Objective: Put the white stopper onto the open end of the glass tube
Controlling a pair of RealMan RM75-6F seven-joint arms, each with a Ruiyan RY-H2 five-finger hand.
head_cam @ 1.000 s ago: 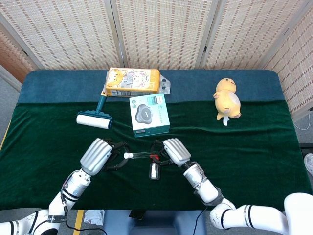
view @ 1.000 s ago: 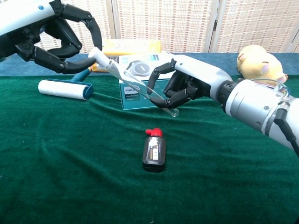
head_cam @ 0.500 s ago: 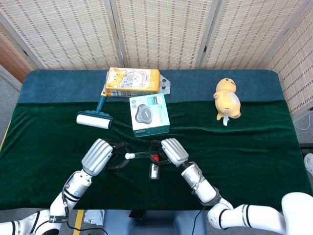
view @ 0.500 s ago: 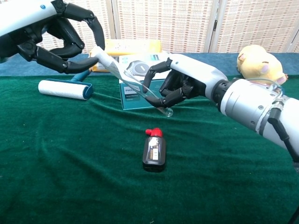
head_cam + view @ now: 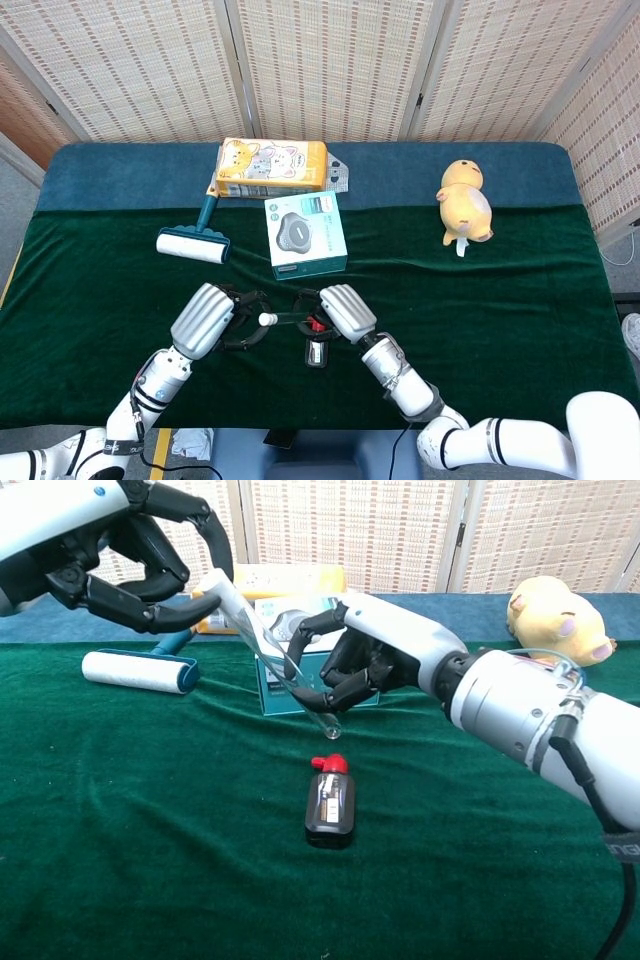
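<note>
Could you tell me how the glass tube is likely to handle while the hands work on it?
The glass tube looks thin and clear, so it is probably fragile and light. Its smooth wall could slip in the right hand, which holds it tilted. Being round, it would likely roll if set on the green cloth.

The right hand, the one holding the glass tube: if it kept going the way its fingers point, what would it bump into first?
Probably the left hand. The right hand points toward it along the glass tube, whose white stopper sits there. Depth is uncertain.
</note>
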